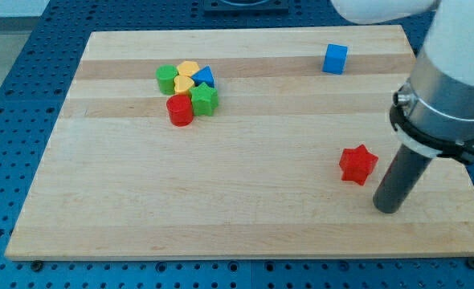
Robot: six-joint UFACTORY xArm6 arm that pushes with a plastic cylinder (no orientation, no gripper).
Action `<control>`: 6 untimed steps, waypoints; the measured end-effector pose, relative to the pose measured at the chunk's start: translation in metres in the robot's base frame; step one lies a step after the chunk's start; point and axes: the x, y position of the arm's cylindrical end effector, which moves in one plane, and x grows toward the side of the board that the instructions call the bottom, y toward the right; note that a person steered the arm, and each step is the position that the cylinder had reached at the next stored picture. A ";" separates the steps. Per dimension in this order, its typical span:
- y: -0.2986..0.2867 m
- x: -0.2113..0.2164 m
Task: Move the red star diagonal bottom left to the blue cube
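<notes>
The red star point(357, 164) lies on the wooden board toward the view's lower right. The blue cube point(335, 59) sits near the view's top, right of centre, well above the star and slightly to its left. My tip point(387, 209) rests on the board just to the lower right of the red star, a small gap apart from it. The rod rises from the tip up into the arm's grey and white body at the view's right edge.
A cluster of blocks sits at the upper left: a green block point(167, 79), two yellow blocks point(187, 75), a blue triangle point(204, 77), a green star point(204, 99) and a red cylinder point(180, 111). The board's right edge point(450, 136) passes behind the arm.
</notes>
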 end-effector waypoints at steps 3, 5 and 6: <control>0.002 -0.039; -0.031 -0.039; -0.060 -0.039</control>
